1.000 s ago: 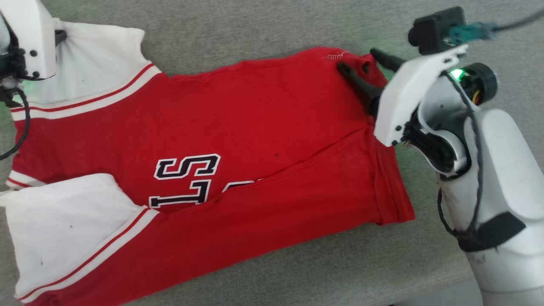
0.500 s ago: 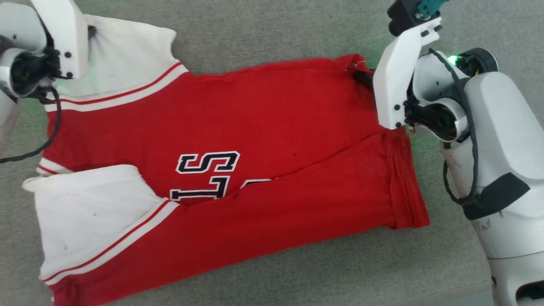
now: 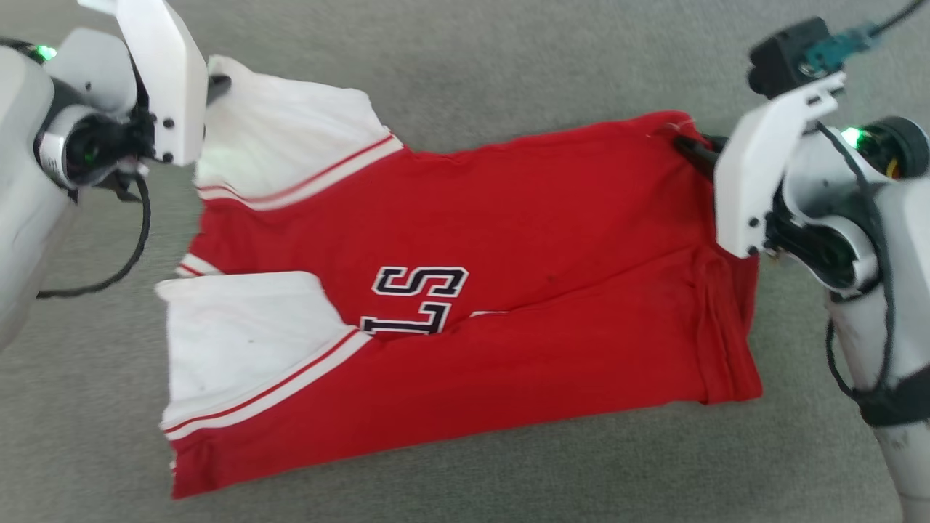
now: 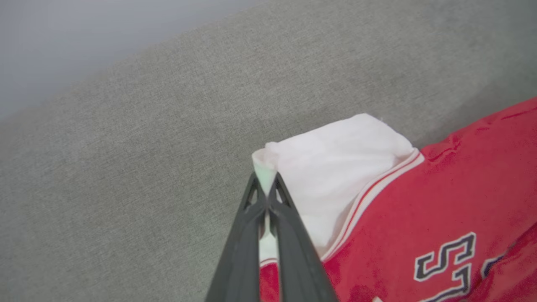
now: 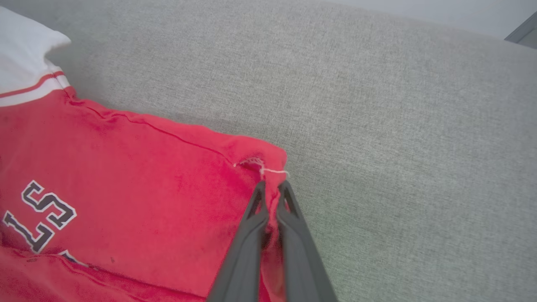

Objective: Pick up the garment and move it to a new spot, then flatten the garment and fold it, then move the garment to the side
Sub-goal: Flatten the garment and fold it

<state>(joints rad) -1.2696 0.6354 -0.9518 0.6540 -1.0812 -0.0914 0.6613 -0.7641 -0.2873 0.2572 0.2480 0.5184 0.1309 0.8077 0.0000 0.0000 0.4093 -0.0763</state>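
The garment (image 3: 508,240), a red top with white sleeve ends and dark lettering, lies spread on a grey fabric surface, its near half folded over the front. My left gripper (image 3: 218,83) is shut on the far white sleeve corner (image 4: 335,155), pinched at the fingertips (image 4: 265,184). At the far right, my right gripper (image 3: 686,145) is shut on the red hem corner (image 5: 260,159), where a loose white thread shows beside the tips (image 5: 272,188).
The grey fabric surface (image 3: 508,58) stretches around the garment on every side. Its far edge meets a pale blurred background (image 4: 84,33) in the left wrist view. A dark corner of something (image 5: 524,29) sits at the upper right of the right wrist view.
The right gripper's fingers, spread over the red hem corner a second ago, have closed on it. The left gripper stays shut on the sleeve. The head view has shifted, so the camera moved.
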